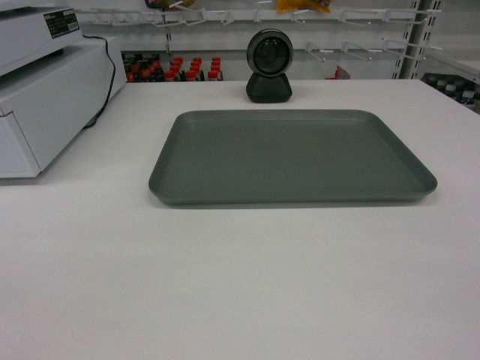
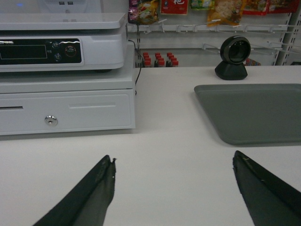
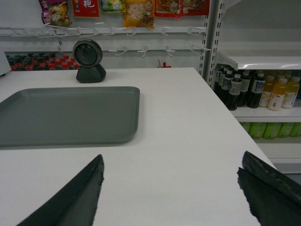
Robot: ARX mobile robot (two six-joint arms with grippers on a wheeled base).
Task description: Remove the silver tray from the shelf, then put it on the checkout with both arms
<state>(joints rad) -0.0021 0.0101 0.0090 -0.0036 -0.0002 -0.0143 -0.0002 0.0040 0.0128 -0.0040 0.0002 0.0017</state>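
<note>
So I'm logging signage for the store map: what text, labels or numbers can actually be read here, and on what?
Red hanging packet: one white character, too blurred to read.
Cash register label: white print on black, too small.
Register display: nothing legible.
Bottles on the side shelf: labels blurred.
Silver tray, checkout: no text.

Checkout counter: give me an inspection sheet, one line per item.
Surface: white checkout, smooth, unmarked.
Job's things: silver tray lies flat on it, empty, ungripped.
Clutter: black barcode scanner behind the tray; white cash register at left.
Grippers: left gripper and right gripper both open, empty, short of the tray.
Cables: black cable beside the register.
Surroundings: bottled drinks on shelves, hanging snack packets.
</note>
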